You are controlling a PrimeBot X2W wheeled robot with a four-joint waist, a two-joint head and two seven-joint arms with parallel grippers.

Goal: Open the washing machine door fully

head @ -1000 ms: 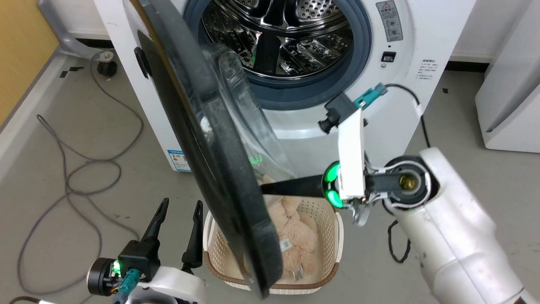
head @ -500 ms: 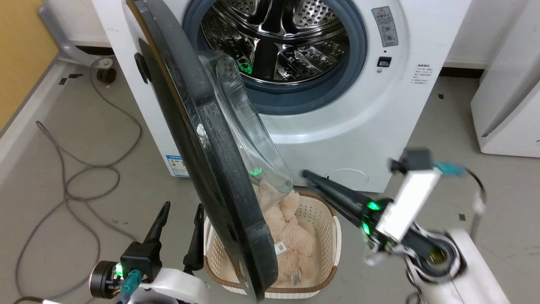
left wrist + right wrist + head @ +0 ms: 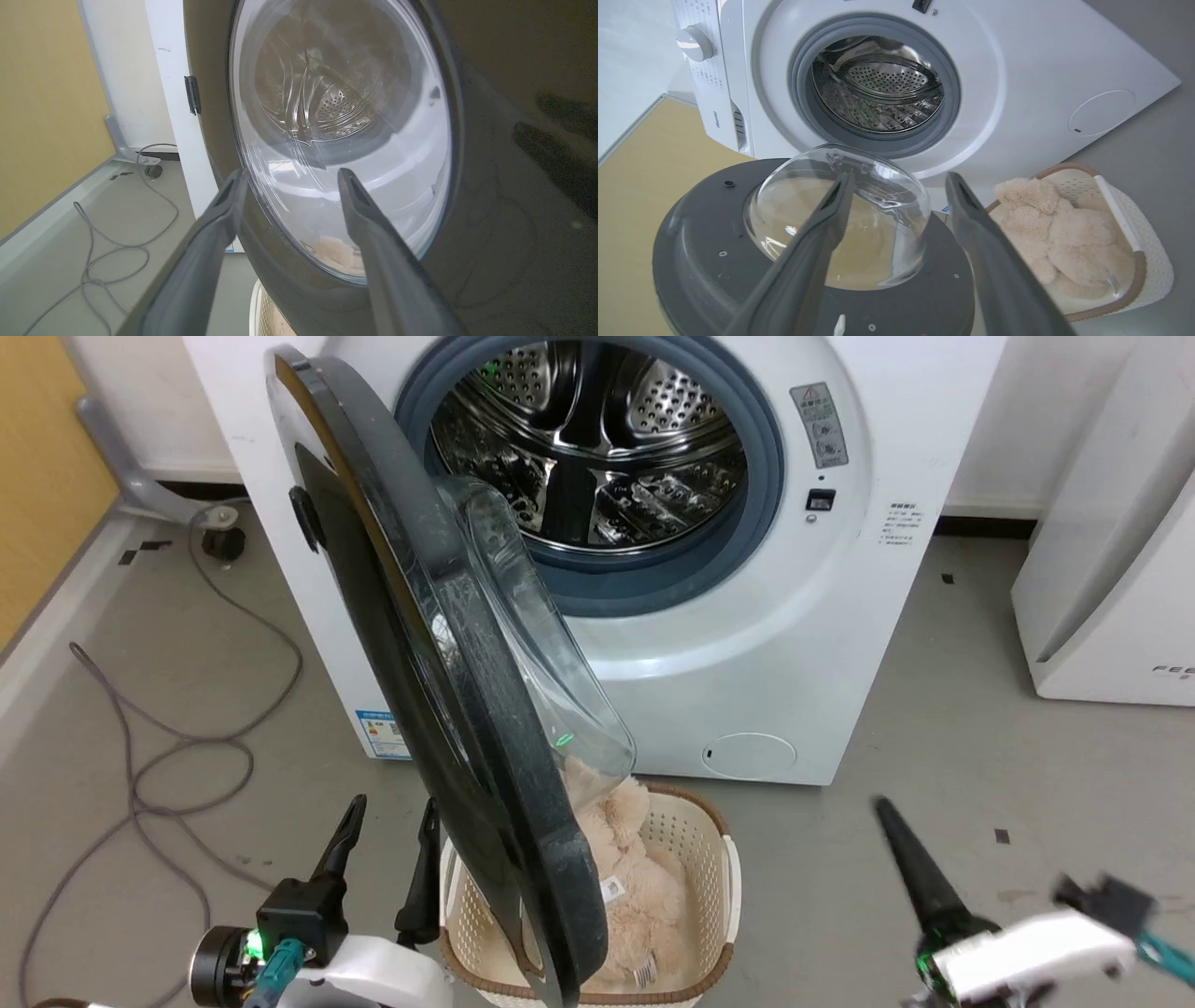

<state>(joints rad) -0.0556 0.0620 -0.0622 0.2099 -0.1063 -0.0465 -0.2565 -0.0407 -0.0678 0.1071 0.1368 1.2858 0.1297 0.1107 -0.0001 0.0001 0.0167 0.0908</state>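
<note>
The washing machine stands with its steel drum exposed. The washing machine door hangs from its left side, swung out towards me, edge-on, its glass bowl facing right. My left gripper is open at the lower left, just left of the door's lower edge and apart from it. In the left wrist view its fingers frame the door's glossy outer face. My right gripper is low at the right, far from the door. It is open and empty, looking at the bowl.
A cream basket holding a beige plush toy sits on the floor under the door's lower edge. Grey cables loop on the floor at left. A white appliance stands at right. A round white flap is low on the machine.
My right arm has pulled back from the door's inner side, down and to the right. The head camera has shifted. The door's angle looks about the same; the left gripper has stayed.
</note>
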